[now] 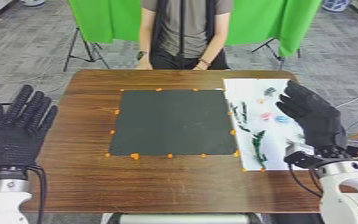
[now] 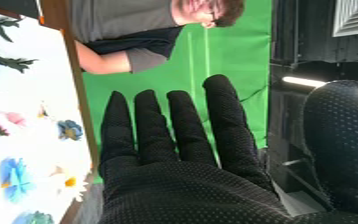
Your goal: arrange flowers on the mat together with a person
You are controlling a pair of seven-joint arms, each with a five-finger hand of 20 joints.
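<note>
My left hand [image 1: 17,127] is held open at the table's left edge. My right hand [image 1: 316,112], open and holding nothing, is above the right side of the white sheet [image 1: 244,87]. On that sheet lie a pink flower [image 1: 266,116], a blue flower [image 1: 282,119] and green leafy stems [image 1: 258,145]. The dark mat [image 1: 173,122] lies bare left of the sheet. In the right wrist view, the fingers of my right hand [image 2: 189,192] are straight; the pink flower [image 2: 7,123], the light blue flower [image 2: 15,180], a white flower [image 2: 70,182] and a darker blue flower [image 2: 70,130] lie on the sheet.
Orange tape pieces edge the mat and sheet on the brown wooden table [image 1: 180,190]. Across the table sits a person, hands down at the far edge [image 1: 180,71]. Behind hangs a green cloth [image 1: 264,30].
</note>
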